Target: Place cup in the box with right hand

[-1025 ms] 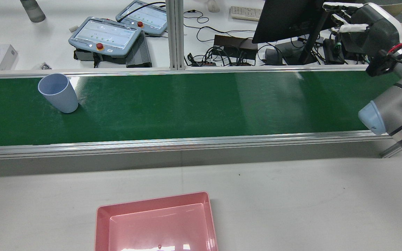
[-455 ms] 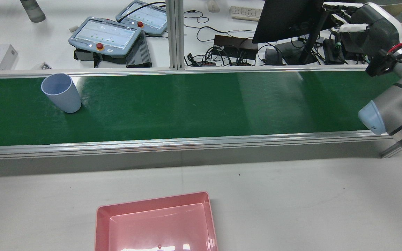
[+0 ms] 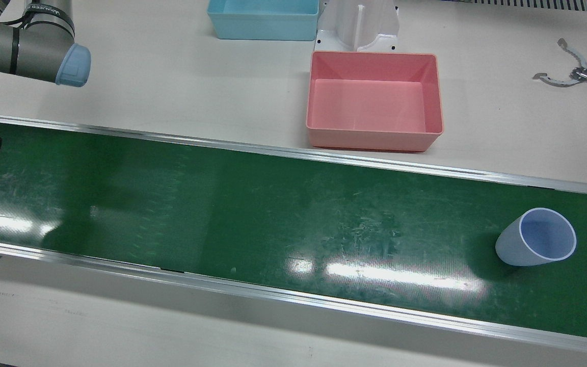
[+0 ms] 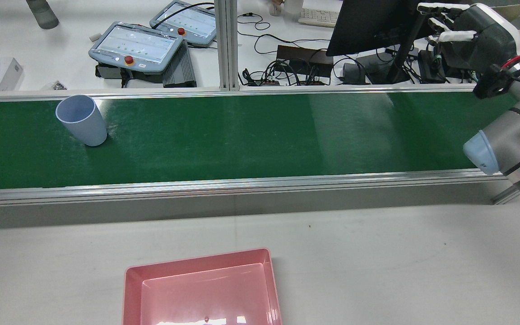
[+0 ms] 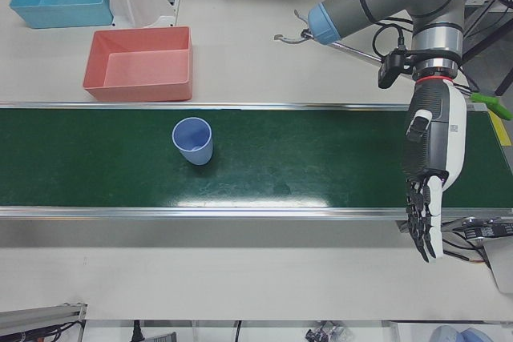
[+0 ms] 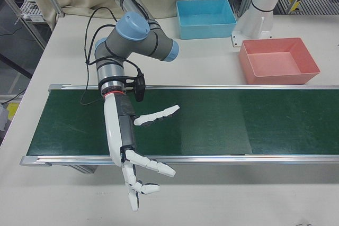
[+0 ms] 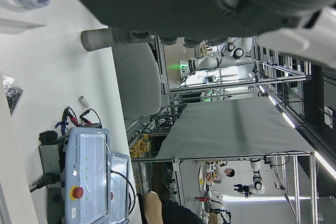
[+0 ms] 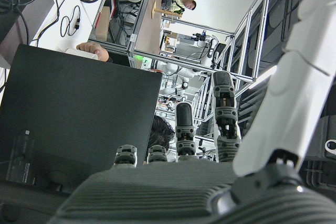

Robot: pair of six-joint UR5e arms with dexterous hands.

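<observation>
Green belt runs across the whole station, white table behind it on the robot side. Right arm reaches over one belt end; right-front view shows the right hand hanging past the belt's near edge, fingers spread wide, holding nothing. Front view only catches that arm's elbow and thumb tip. Left hand seen only in left-front view: held nearly level over the opposite belt end, fingers fairly straight and apart, empty. Pink box sits empty on the table just beside the belt; blue box further back. Cup, pale blue, stands upright on the belt, mouth up, at the left-arm end, well apart from the right hand. Rear view: cup near the belt's far rail, box rim at bottom.
</observation>
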